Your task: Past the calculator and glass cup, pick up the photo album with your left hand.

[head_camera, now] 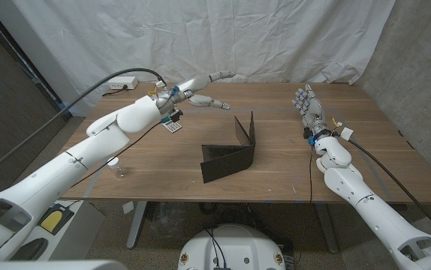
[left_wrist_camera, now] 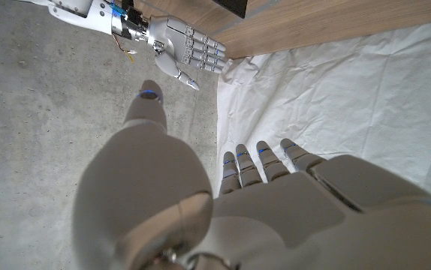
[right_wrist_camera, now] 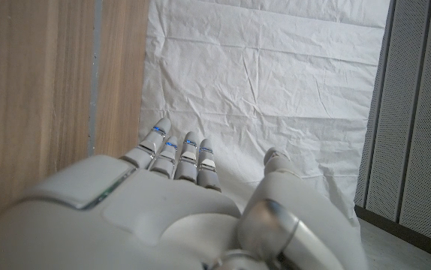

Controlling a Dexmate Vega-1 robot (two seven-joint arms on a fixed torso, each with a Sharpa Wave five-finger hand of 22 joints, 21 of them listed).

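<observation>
Your right robot hand (right_wrist_camera: 178, 217) seen from the palm side, fingers (right_wrist_camera: 169, 154) extended, holding nothing; wooden table (right_wrist_camera: 43, 82) alongside, wrinkled white backdrop sheet (right_wrist_camera: 275, 67) beyond.

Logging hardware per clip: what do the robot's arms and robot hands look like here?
Both arms are glossy white, rounded shells with dark seams at the joints. A black cable runs along the left arm, and another along the right. Exposed coloured wiring sits at each wrist. The left robot hand and right robot hand are silver-grey with segmented fingers; small blue marks show on the fingers.
</observation>
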